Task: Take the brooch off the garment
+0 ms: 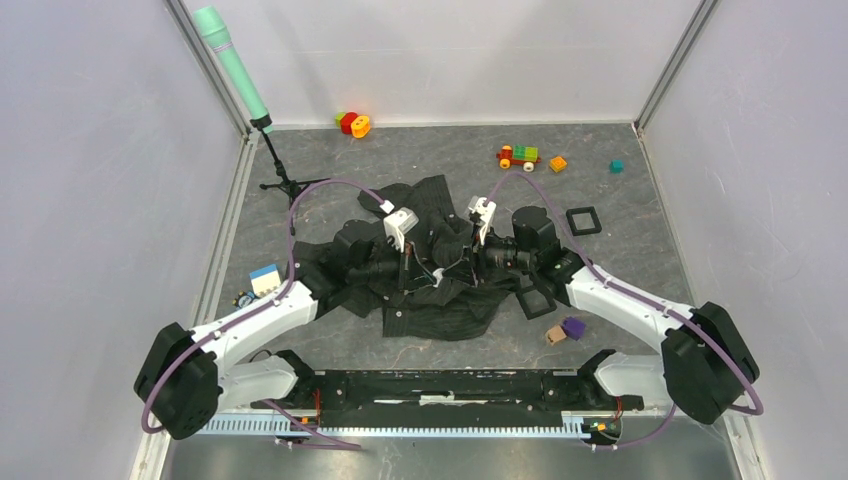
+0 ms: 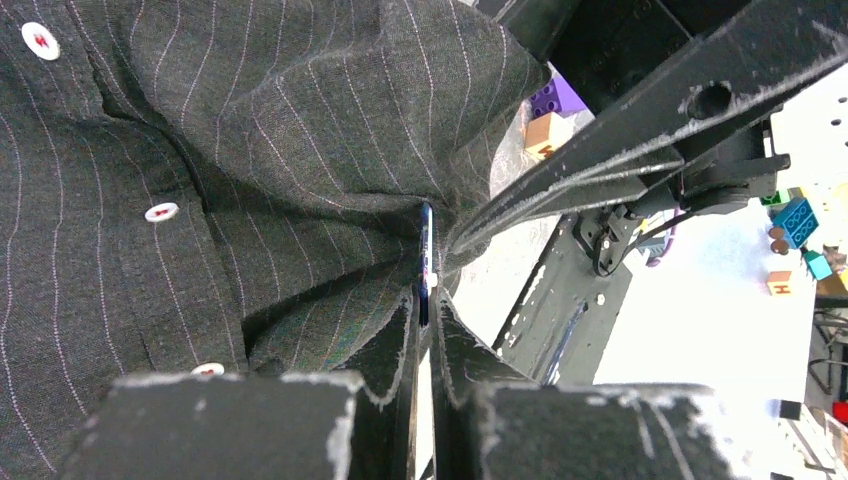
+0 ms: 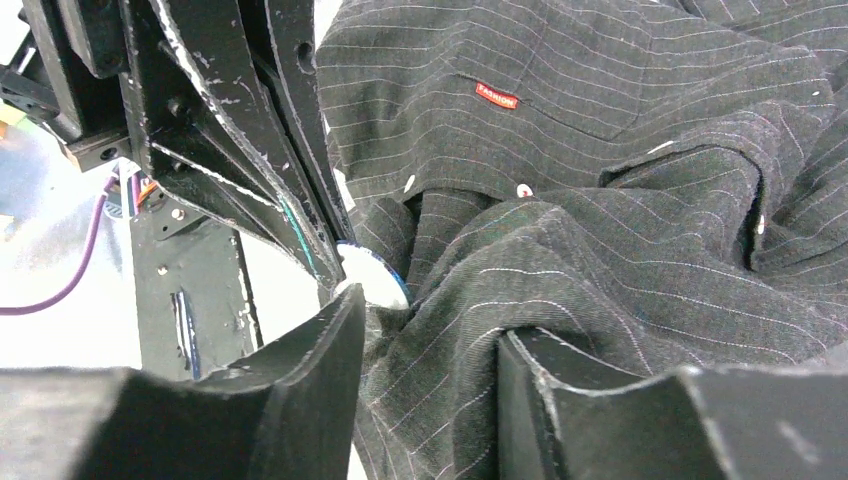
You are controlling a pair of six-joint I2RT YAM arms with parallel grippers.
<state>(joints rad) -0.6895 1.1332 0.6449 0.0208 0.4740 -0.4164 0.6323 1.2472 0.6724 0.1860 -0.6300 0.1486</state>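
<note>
The step in hand is pulling the pin free. The left gripper [image 2: 425, 315] is closed tight on the brooch [image 2: 425, 255], which sits on a raised fold near the middle of the garment [image 2: 250, 150]. The right gripper [image 3: 430, 325] has its jaws half apart around the cloth just beside it; I cannot tell if it presses. Next, I think, the right one must hold the cloth firmly while the left one draws away. The brooch is a small thin disc, dark blue at the rim and pale on one face.
</note>
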